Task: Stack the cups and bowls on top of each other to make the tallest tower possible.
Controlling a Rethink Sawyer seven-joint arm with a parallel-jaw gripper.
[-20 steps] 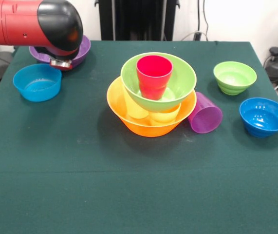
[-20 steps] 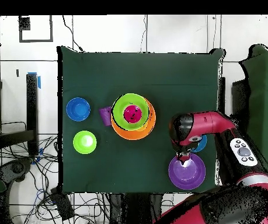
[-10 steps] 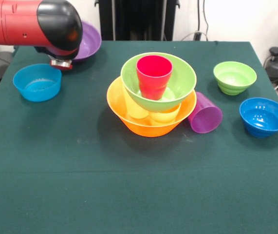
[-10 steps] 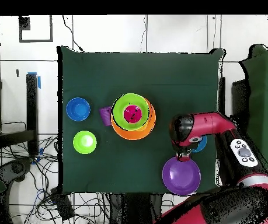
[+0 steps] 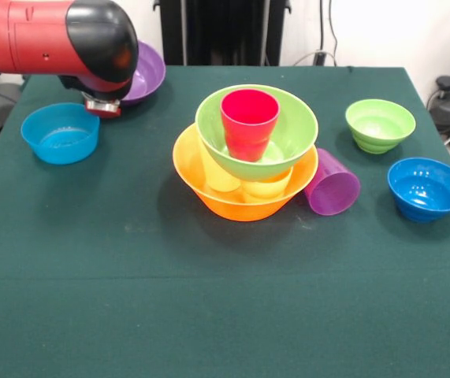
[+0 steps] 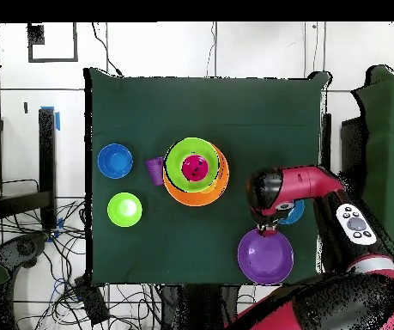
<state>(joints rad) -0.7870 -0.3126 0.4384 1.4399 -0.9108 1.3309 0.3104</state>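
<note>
The gripper [image 5: 102, 106] is clamped on the large purple bowl's [image 5: 150, 72] rim, lifted and tilted, at far left; the tower [image 5: 248, 153] (orange bowl lowest) stands mid-table — red-pink cup [image 5: 249, 122] topmost.

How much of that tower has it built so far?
Done: the orange bowl holds yellow cups, the large green bowl and a red cup. In hand: the purple bowl, tilted beside the arm. Left: the purple cup on its side and three small bowls.
</note>
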